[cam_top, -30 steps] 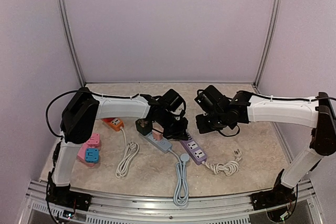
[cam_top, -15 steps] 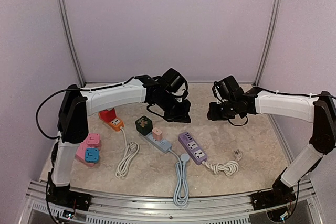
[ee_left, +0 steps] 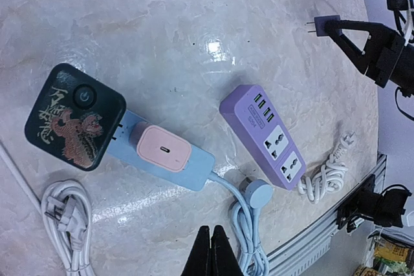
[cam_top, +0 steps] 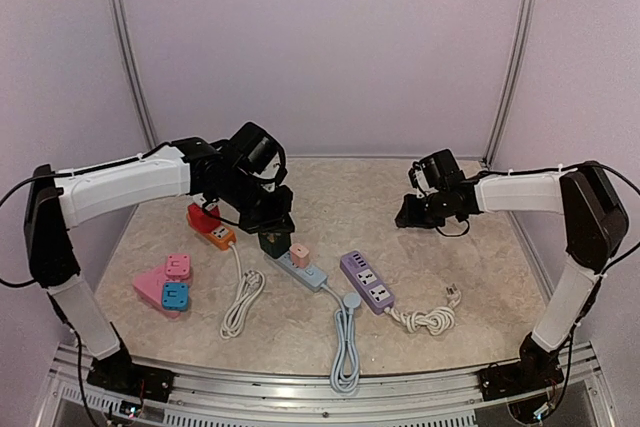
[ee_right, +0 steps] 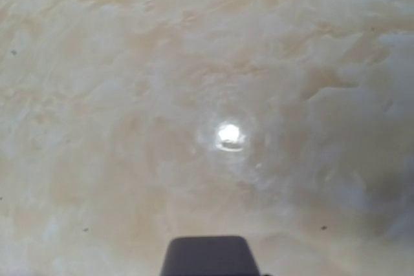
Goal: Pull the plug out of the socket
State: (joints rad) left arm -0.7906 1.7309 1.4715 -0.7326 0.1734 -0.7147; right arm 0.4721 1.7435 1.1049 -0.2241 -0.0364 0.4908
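Grips the purple plug point(ee_right: 208, 256) in the right gripper point(cam_top: 407, 215), fingers narrow around it, above the table point(cam_top: 480, 257) toward its far right corner, well apart from the purple socket point(cam_top: 367, 282) near the front edge. Hangs the left gripper point(ee_left: 211, 250) pinched together, empty, over the blue strip point(ee_left: 194, 171) with pink charger point(ee_left: 163, 149); dark cube point(ee_left: 73, 116) touching that strip's end.

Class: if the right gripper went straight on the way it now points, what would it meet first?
Most likely the bare table. The right gripper, holding a plug, has nothing else ahead in its wrist view. Depth is unclear.
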